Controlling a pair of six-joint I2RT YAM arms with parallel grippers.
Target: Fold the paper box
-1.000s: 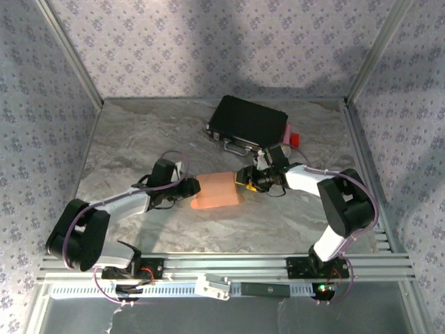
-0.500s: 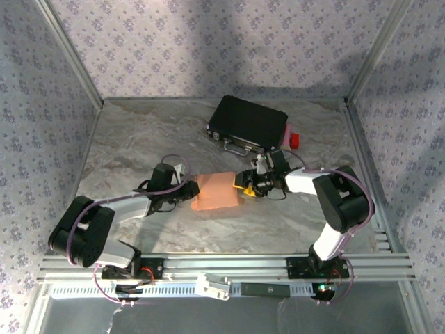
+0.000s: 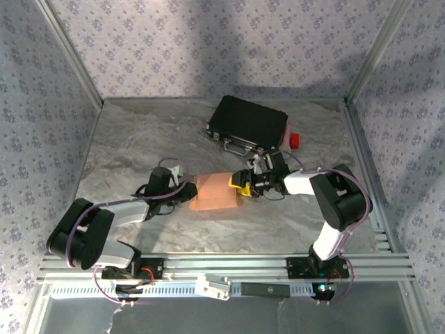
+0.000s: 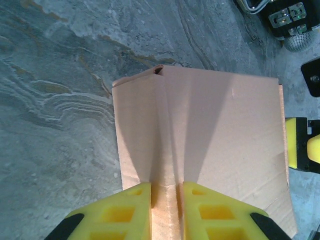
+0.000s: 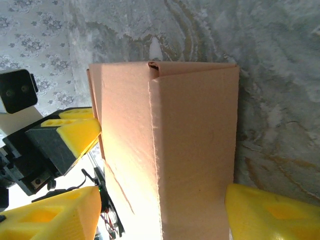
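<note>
The box (image 3: 214,193), central on the counter (image 3: 139,146), is mid-fold: the left end effector (image 4: 163,192) pinches its crease from 9 o'clock, while the right end effector (image 3: 238,186) straddles its 3 o'clock end with jaws apart, likely to squeeze next.

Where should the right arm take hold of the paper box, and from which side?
Probably the right end of the paper box, coming from the right, opposite the left gripper, which pinches the raised crease. The right gripper has its open fingers on either side of that end, facing its flat side walls, so closing there should hold.
</note>
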